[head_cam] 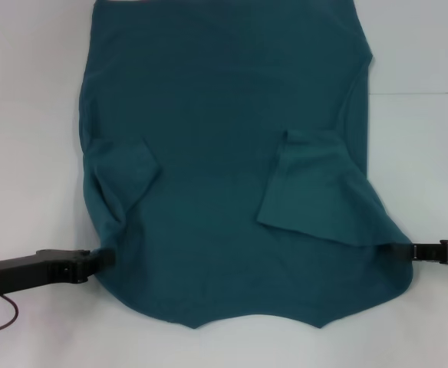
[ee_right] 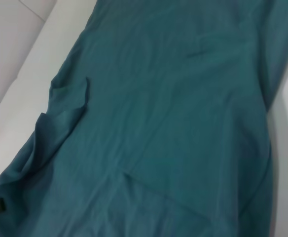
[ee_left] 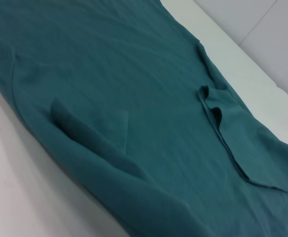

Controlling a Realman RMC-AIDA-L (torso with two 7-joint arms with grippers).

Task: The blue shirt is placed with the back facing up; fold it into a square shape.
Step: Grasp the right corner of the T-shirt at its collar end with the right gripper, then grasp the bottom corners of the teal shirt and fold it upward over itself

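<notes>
While the blue shirt (head_cam: 224, 153) lies flat on the table (head_cam: 24, 115), left gripper (head_cam: 101, 261) and right gripper (head_cam: 396, 251) touch its edges; the left jaws are clamped; can't tell if the right ones are.

My left gripper (head_cam: 101, 259): matte black, blocky links, silver cylindrical wrist collar, thin dark cable looping beneath. My right gripper (head_cam: 396, 250): slim black bar with ridged segments.

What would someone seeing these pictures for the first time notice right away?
A big blue shirt fills the middle of the white table, plain side up, with both sleeves folded in over its body. The left gripper meets its edge on the robot's left near the shoulder, and the right gripper meets the opposite edge, as if to pinch both sides at once.
</notes>
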